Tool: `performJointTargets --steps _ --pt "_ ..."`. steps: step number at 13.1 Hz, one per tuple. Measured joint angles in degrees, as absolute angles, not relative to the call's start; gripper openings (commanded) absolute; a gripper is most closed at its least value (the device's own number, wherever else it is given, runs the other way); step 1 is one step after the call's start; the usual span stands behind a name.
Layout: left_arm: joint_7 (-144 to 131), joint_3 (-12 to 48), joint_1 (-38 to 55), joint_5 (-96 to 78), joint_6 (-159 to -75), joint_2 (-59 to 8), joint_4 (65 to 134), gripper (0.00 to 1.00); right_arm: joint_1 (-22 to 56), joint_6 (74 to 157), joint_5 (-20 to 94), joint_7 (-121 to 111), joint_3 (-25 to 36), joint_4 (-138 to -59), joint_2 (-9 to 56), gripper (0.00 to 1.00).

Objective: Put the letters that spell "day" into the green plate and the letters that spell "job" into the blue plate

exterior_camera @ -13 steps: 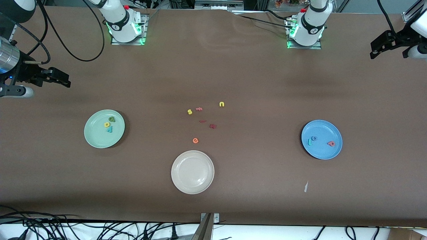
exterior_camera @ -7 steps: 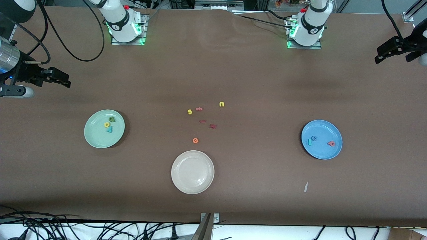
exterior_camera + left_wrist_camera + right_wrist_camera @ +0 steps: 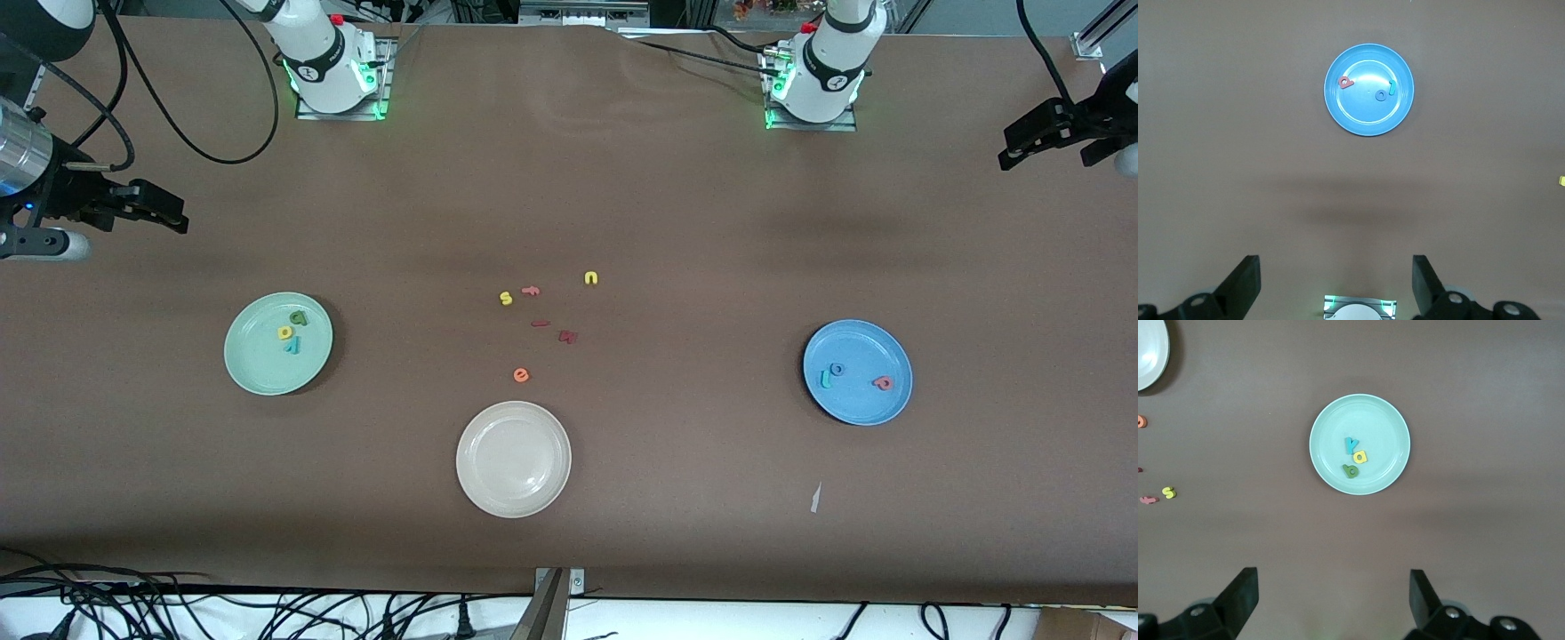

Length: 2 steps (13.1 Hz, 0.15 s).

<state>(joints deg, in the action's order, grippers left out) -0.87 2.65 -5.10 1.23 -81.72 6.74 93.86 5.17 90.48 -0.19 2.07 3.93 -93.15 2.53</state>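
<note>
Green plate (image 3: 258,373) holds 3 letters (image 3: 291,331), clear of right pincer (image 3: 164,212).

Open brown table (image 3: 676,498) across most of the frame. Obstacles: green plate (image 3: 253,364) at centre left, blue plate (image 3: 867,404) at centre right, cream-white plate (image 3: 513,462) at lower centre, loose letters (image 3: 540,323) clustered mid-frame above it. Wide passable lanes between all three plates.

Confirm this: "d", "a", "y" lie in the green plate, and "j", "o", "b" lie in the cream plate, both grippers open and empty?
Not quite: "j", "o", "b" lie in the blue plate, as the left wrist view shows; the cream plate holds nothing. The rest stands.
</note>
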Motion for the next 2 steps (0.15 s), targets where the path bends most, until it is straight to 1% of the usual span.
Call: performJointTargets --steps 2 --pt "-0.87 2.65 -5.10 1.23 -81.72 6.72 93.83 1.00 5.17 90.48 -0.19 2.07 3.93 -93.15 2.53 1.00"
